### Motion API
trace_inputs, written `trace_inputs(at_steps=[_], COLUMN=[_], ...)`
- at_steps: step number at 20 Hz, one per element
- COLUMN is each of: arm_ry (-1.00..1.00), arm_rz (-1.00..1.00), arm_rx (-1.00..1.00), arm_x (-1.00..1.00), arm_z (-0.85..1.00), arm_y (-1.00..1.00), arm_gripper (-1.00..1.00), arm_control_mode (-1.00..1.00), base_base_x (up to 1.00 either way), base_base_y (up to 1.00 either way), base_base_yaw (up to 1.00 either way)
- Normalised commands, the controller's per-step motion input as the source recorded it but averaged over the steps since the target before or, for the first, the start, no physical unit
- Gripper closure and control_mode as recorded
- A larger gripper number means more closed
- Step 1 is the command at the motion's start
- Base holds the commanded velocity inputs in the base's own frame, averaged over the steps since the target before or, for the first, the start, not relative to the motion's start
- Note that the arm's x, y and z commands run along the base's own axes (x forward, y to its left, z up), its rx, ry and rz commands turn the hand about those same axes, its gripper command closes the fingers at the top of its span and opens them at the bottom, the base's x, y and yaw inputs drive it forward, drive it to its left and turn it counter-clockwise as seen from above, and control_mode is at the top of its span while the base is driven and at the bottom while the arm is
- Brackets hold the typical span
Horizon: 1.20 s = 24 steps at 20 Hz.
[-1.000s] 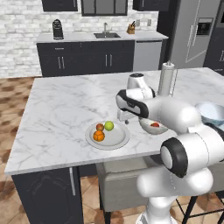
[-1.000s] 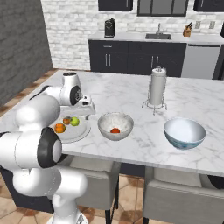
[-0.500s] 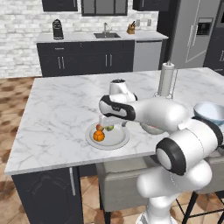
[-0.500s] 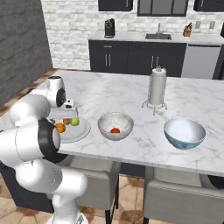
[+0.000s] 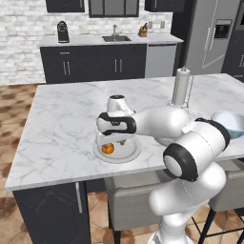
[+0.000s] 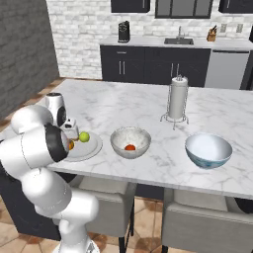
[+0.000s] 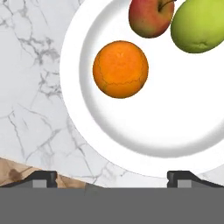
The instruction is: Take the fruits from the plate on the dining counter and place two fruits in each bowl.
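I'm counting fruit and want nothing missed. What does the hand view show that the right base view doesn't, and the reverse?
Hand view alone: the brownish-red fruit lying beside the yellow-green one. Right base view alone: the speckled bowl with a red-orange fruit inside, the light blue bowl with no fruit visible inside, and a paper towel holder. Both: the plate, the orange fruit, the yellow-green fruit and the marble dining counter.

A glossy white arm [image 5: 190, 143] of rounded, bulbous segments is seen, joined by dark black bands at the joints. Two small dark finger tips [image 7: 43, 178] with grey inner faces are shown.
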Motion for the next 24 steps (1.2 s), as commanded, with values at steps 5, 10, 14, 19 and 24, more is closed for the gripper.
trace_inputs(at_steps=[5,10,14,19,24], arm_ry=[-0.05,0.0,0.0,0.0,0.0], arm_rz=[-0.12,-0.14,-0.1,-0.09,-0.06], arm_rx=[0.0,0.0,0.0,0.0,0.0], arm_x=[0.19,0.25,0.22,0.19,0.18], arm_z=[-0.11,-0.09,-0.17,-0.22,-0.19], arm_y=[0.03,0.0,0.06,0.08,0.07], arm_gripper=[-1.0,-1.0,-1.0,-1.0,-1.0], arm_control_mode=[-1.0,-1.0,-1.0,-1.0,-1.0], base_base_x=[0.0,0.0,0.0,0.0,0.0], base_base_y=[0.0,0.0,0.0,0.0,0.0], base_base_yaw=[0.0,0.0,0.0,0.0,0.0])
